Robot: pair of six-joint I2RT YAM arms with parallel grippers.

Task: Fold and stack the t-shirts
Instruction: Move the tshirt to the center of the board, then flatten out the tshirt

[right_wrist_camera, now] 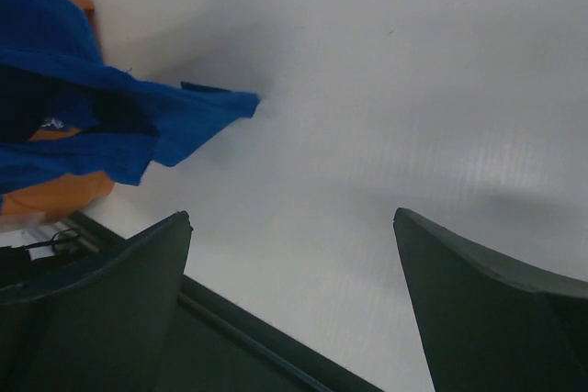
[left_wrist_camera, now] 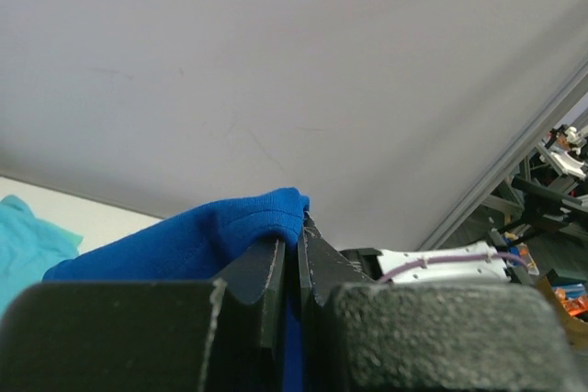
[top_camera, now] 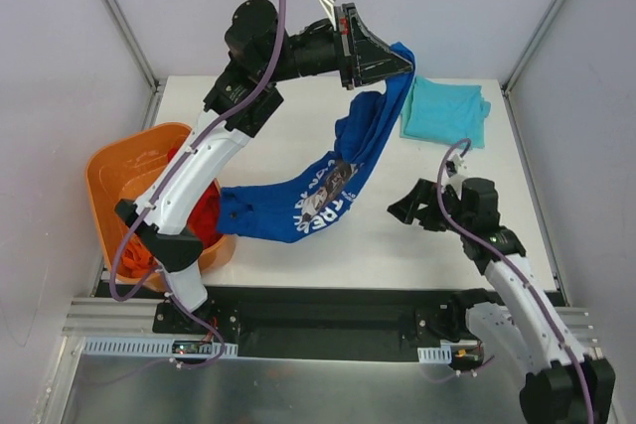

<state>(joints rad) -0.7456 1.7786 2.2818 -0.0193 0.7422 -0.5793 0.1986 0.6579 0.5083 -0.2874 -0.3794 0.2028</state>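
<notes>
My left gripper (top_camera: 405, 64) is raised high at the back and shut on a corner of the royal blue t-shirt (top_camera: 328, 181). The shirt hangs stretched from there down to the orange tub, white lettering showing. In the left wrist view the blue cloth (left_wrist_camera: 197, 240) is pinched between the closed fingers (left_wrist_camera: 317, 250). The light teal t-shirt (top_camera: 444, 113) lies folded at the back right of the table. A red shirt (top_camera: 206, 213) sits in the tub. My right gripper (top_camera: 401, 211) is open and empty, low over the table, right of the blue shirt's lower end (right_wrist_camera: 184, 117).
The orange plastic tub (top_camera: 111, 184) stands at the table's left edge. The white table (top_camera: 397, 245) has metal frame posts at its corners and grey walls around. A black rail runs along the near edge.
</notes>
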